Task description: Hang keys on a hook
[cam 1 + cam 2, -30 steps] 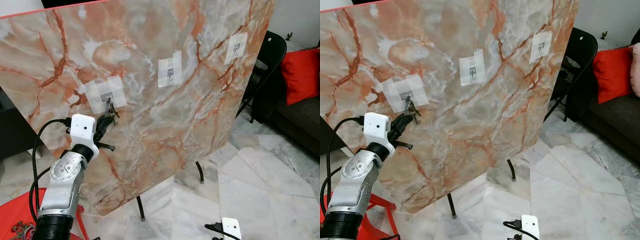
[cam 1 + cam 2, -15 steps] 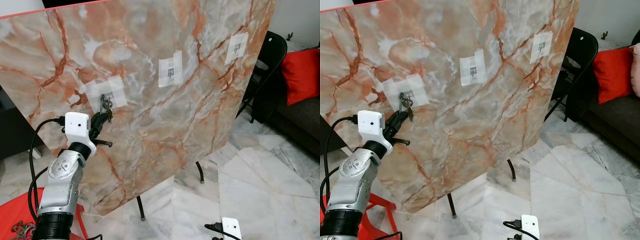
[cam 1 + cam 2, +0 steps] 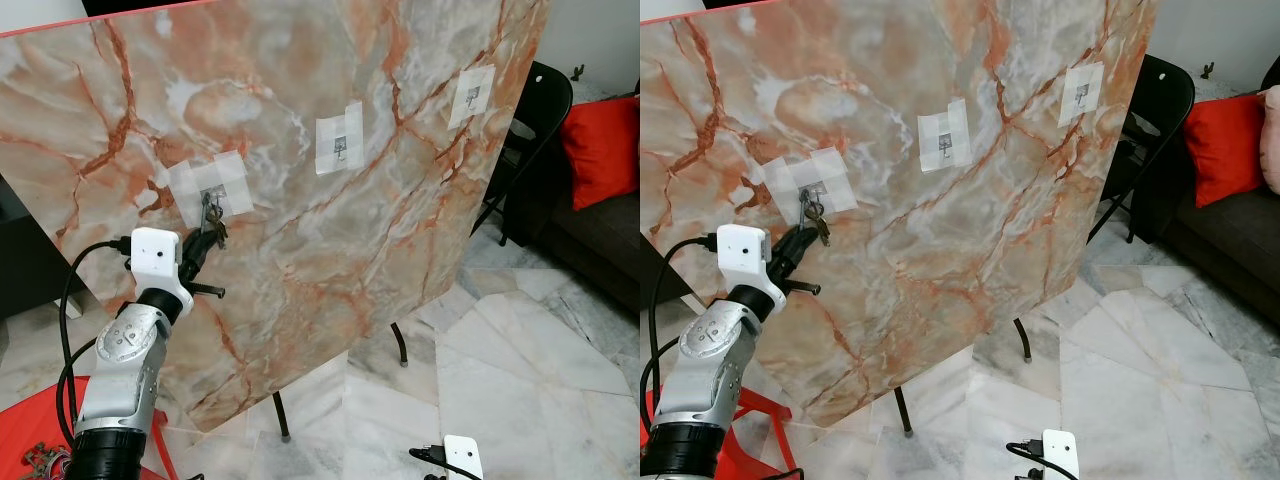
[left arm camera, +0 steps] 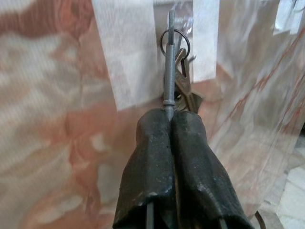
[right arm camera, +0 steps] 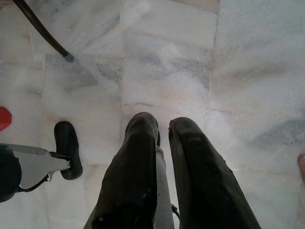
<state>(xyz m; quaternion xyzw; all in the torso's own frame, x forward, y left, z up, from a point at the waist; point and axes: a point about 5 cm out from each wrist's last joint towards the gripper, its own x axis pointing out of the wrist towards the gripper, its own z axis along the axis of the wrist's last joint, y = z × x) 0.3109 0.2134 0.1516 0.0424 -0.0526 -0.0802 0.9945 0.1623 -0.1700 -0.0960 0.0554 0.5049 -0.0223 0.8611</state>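
Left gripper (image 4: pixel 170 119) shifted left; jaws pinch keys (image 4: pixel 177 71) (ring at taped hook (image 3: pixel 207 190)).

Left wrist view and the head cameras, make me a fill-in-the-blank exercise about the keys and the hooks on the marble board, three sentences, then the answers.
1. The left gripper is shut on the ______.
2. The marble board carries ______ taped hooks in a row.
3. The keys are at the hook nearest the robot's ______ side, while the right gripper hangs over the floor.

Missing words: keys; three; left
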